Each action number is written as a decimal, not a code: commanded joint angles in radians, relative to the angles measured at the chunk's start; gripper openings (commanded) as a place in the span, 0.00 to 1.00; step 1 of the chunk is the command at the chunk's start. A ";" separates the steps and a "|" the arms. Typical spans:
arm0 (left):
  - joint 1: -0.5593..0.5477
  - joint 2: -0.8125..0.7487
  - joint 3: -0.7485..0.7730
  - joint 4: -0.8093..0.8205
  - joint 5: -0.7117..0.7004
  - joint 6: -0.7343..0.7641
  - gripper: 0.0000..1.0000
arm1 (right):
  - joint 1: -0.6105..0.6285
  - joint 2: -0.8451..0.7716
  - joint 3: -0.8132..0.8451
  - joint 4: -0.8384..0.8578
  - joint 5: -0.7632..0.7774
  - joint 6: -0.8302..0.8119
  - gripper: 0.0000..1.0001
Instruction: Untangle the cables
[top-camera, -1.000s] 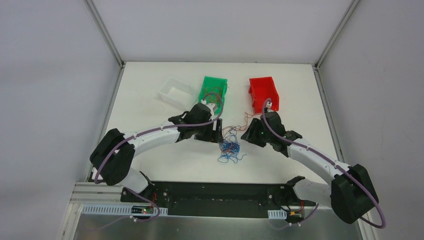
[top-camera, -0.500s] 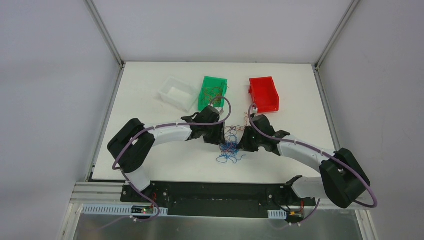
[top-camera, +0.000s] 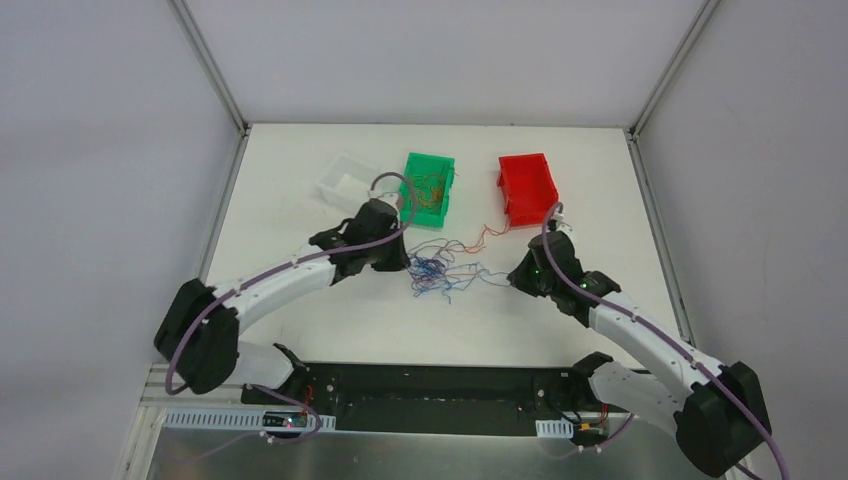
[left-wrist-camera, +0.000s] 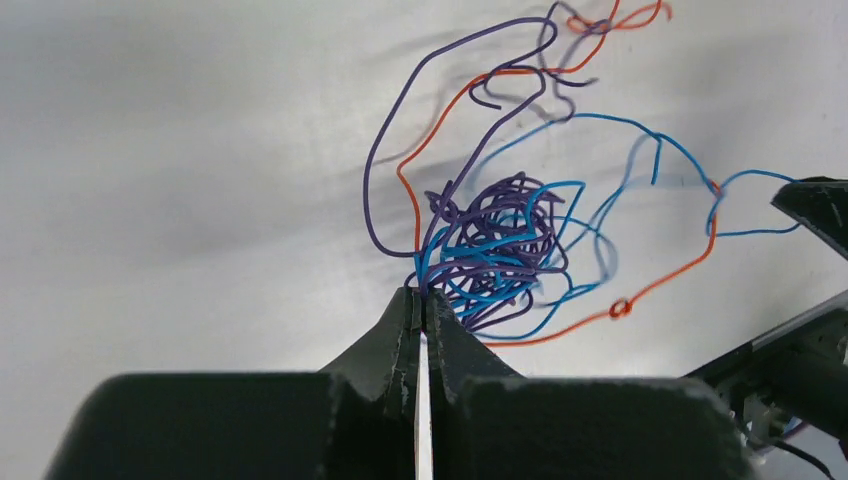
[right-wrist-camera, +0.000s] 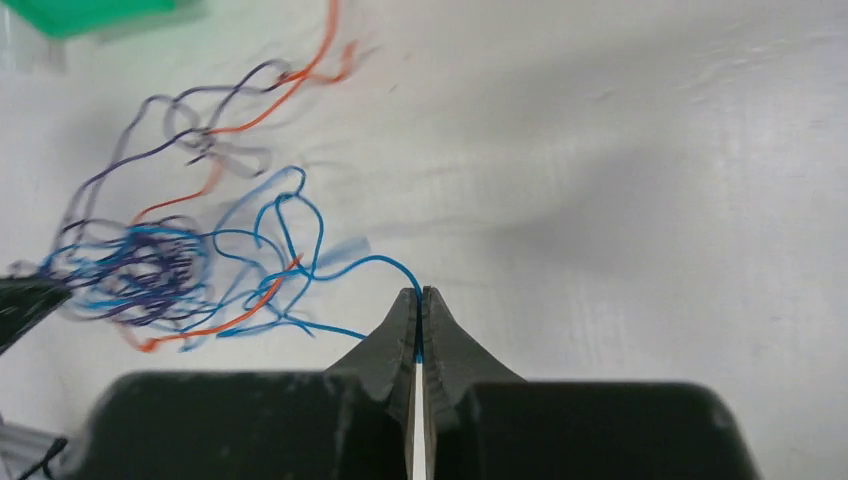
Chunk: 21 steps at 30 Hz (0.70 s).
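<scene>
While left end effector (left-wrist-camera: 421, 299) clamps wiry scribbled cables (left-wrist-camera: 495, 250), right end effector (right-wrist-camera: 420, 298) pinching one blue strand (right-wrist-camera: 385, 260)

**Left arm** (top-camera: 280, 282) and **right arm** (top-camera: 640, 335): slim white links joined by bulky matte-black joint housings (top-camera: 200, 335) with rounded corners. A thick lilac cable (top-camera: 290, 264) runs along the outside of each arm. It is tied down by small white clips and loops free near the wrist. A green light (top-camera: 541, 270) glows on the right wrist housing.

**Left gripper** (left-wrist-camera: 422, 296) and **right gripper** (right-wrist-camera: 421, 293): each has two matte-black, wedge-shaped fingers (left-wrist-camera: 385, 345). They taper to narrow tips from a broad black block, and their inner faces are finely ridged.
</scene>
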 joint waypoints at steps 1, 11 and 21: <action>0.118 -0.215 -0.070 -0.138 -0.093 0.037 0.00 | -0.060 -0.126 -0.030 -0.118 0.203 0.053 0.00; 0.188 -0.407 -0.161 -0.207 -0.138 0.023 0.00 | -0.106 -0.236 -0.033 -0.171 0.240 0.059 0.00; 0.188 -0.428 -0.153 -0.234 -0.145 0.038 0.00 | -0.107 -0.250 0.025 -0.226 0.237 0.042 0.00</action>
